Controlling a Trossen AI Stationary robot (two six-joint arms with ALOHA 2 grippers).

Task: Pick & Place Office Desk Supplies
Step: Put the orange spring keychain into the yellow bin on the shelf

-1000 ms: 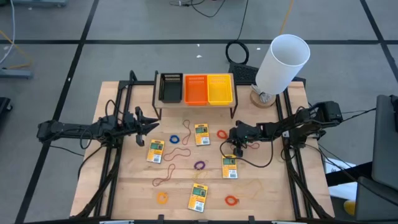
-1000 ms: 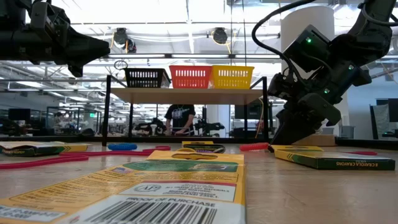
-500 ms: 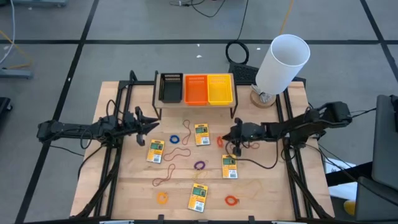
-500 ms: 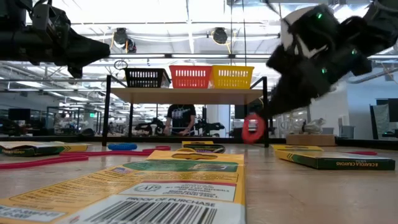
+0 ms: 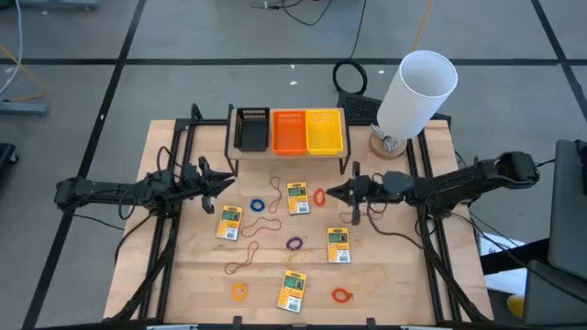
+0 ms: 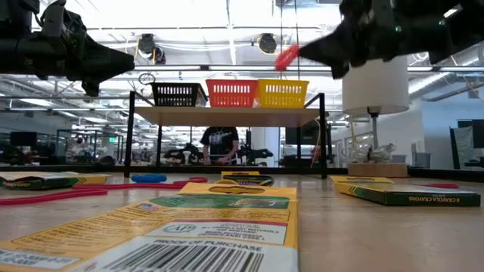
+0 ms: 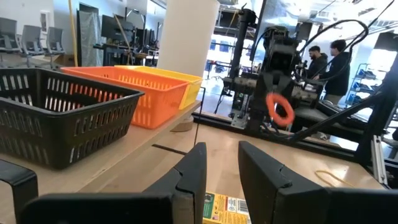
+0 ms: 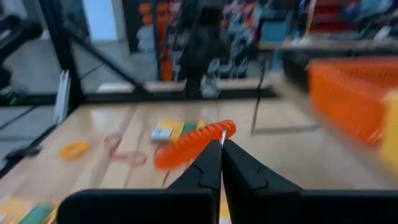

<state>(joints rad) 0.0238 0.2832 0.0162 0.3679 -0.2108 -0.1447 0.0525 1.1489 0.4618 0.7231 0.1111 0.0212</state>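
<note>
Right gripper (image 5: 332, 192) fingers pinched tight on a red band (image 5: 319, 196), lifted off the table (image 5: 404, 275), just right of the top-centre pack (image 5: 297, 198), below and in front of the bin shelf (image 5: 290, 130). In the right wrist view the band (image 8: 194, 144) hangs at the fingertips. Left gripper (image 5: 227, 184) at table's left edge, fingers narrowly apart, holding nothing. Other packs and bands lie on the table.

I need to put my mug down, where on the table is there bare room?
Bare wood lies along the left edge beside the left pack, and at the near right corner past the orange band. The middle is crowded with packs and bands; the bins and white cylinder fill the far side.
</note>
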